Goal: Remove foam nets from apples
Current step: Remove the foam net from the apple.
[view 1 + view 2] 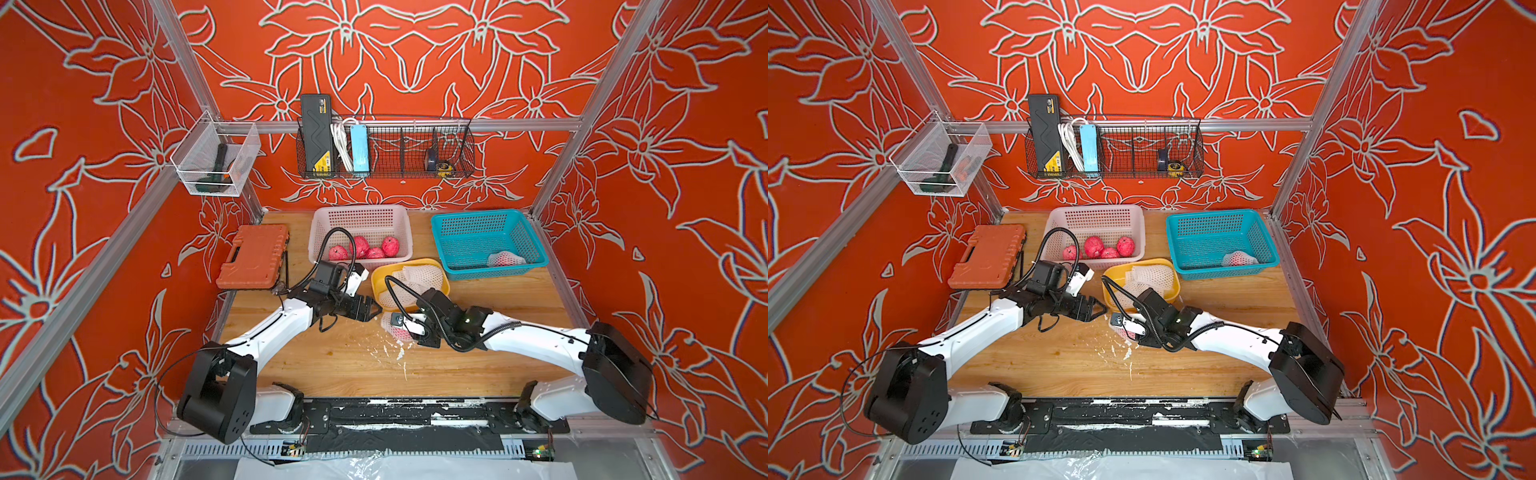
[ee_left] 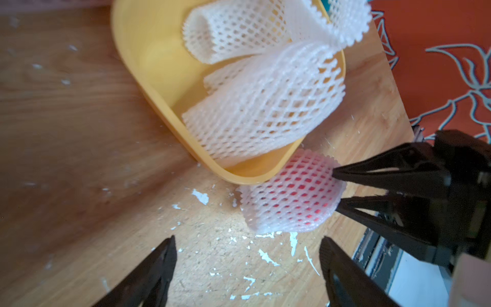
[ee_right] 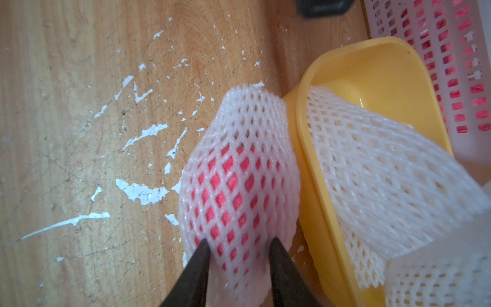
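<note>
The yellow tub (image 1: 378, 284) sits on the wooden table (image 1: 332, 370) and holds several empty foam nets (image 2: 265, 106), one draped over its rim. Just beside the tub, on the side facing the arms' bases, a netted apple (image 3: 239, 180) lies on the wood with its sleeve touching the tub's wall. The right gripper (image 3: 239, 243) pinches one end of that sleeve. In the right wrist view both fingertips (image 3: 198, 265) press into the mesh, and red skin shows between them. The left gripper (image 2: 247, 238) hovers on the same side of the tub, jaws spread wide and empty, close to the netted apple but not touching it. White flakes (image 2: 265, 257) litter the wood there. Directly behind the tub, the pink basket (image 1: 361, 212) holds four bare apples (image 1: 360, 245). Behind the tub toward the right arm's side, the teal basket (image 1: 486, 216) holds another apple in its net (image 1: 505, 259).
</note>
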Available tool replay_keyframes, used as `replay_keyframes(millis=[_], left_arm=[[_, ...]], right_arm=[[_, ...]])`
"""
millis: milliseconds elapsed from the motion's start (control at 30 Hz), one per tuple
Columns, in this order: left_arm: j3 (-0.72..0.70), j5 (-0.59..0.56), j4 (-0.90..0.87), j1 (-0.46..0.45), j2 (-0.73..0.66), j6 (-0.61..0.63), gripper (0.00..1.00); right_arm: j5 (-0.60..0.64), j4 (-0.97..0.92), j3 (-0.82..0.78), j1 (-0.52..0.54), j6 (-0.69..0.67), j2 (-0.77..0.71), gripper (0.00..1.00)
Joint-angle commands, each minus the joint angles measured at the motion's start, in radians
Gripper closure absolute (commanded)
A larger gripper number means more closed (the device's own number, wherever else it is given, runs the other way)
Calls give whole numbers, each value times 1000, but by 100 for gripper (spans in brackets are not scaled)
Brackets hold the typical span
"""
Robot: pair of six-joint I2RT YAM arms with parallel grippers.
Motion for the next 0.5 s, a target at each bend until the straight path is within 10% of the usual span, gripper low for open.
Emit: replay_keyframes(millis=[0,467], left_arm=[[-20,107,36,-19,39,-15,18],[-31,254,147,-72,147,-4,35]], right_arm=[[11,-64,-44,-3,-32,-8,63],[28,-64,-57,-3,-42,-2,63]])
